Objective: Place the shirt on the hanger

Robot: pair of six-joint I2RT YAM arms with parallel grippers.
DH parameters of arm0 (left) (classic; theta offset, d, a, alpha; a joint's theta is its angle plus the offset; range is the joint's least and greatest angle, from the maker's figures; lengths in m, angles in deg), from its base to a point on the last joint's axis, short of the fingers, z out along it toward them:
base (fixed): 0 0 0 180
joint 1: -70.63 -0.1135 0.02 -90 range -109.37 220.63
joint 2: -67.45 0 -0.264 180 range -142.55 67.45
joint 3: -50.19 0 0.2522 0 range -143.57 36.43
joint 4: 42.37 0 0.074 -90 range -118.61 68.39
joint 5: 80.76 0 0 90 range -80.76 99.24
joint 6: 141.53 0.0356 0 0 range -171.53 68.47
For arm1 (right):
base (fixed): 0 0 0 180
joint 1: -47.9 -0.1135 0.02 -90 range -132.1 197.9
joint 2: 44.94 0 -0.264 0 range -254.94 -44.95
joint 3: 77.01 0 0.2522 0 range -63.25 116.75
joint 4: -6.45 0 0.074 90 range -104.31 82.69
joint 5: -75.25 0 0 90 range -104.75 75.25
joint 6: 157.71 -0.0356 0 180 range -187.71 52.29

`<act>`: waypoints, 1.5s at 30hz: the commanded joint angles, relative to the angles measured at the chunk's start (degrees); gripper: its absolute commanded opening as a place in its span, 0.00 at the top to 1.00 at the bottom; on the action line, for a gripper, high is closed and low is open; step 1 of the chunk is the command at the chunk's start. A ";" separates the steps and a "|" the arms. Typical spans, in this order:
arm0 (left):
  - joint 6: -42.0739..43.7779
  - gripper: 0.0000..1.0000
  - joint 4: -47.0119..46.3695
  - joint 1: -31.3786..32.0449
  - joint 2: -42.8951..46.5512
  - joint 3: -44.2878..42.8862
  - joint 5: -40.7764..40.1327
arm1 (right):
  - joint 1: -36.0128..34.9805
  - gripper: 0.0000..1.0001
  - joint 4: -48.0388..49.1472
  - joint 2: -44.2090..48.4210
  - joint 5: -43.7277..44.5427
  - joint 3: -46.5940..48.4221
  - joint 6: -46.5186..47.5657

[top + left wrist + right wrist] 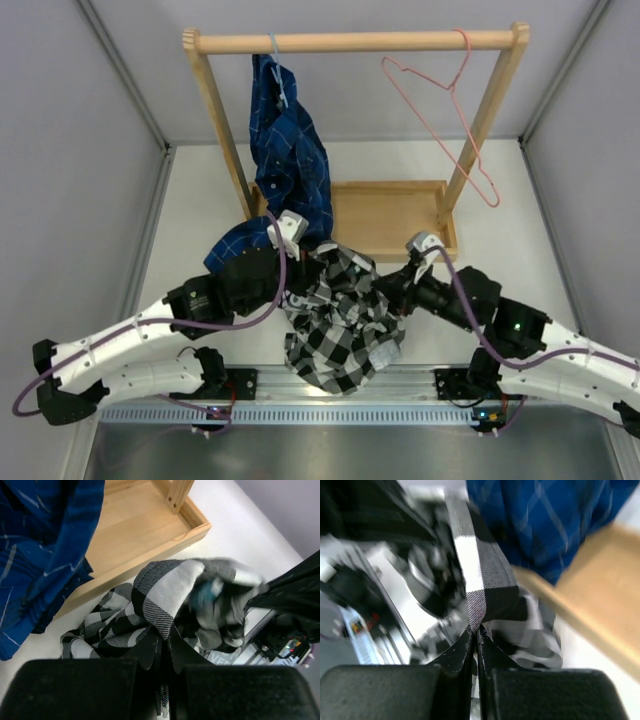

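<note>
Both claws are on the shirt (345, 315) right now. My left claw (164, 652) is pinched all the way down on a fold of the check fabric, with no real gap between the fingers. The right claw (475, 639) is the same deal, clamped tight on a black-and-white edge that stands up out of it. That wrist view is pretty blurry though.

From overhead, the shirt is a bunched wad at lower centre of the frame, strung between the two claws with its bottom drooping toward the lower edge. I can't tell how much of it actually rests on the table (200, 220).

The hanger (445, 110) is way up in the upper right. It's hooked over the rack (350, 42) top bar, tilted, and well apart from the shirt.

A blue shirt (290, 150) hangs at the rack's upper left and drapes down past the tray (390, 215), ending up just above my left claw in the frame.
</note>
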 commanded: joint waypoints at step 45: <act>-8.49 1.00 -2.14 -0.11 1.26 5.66 3.99 | -0.96 0.37 -6.49 -23.56 -1.51 20.77 13.03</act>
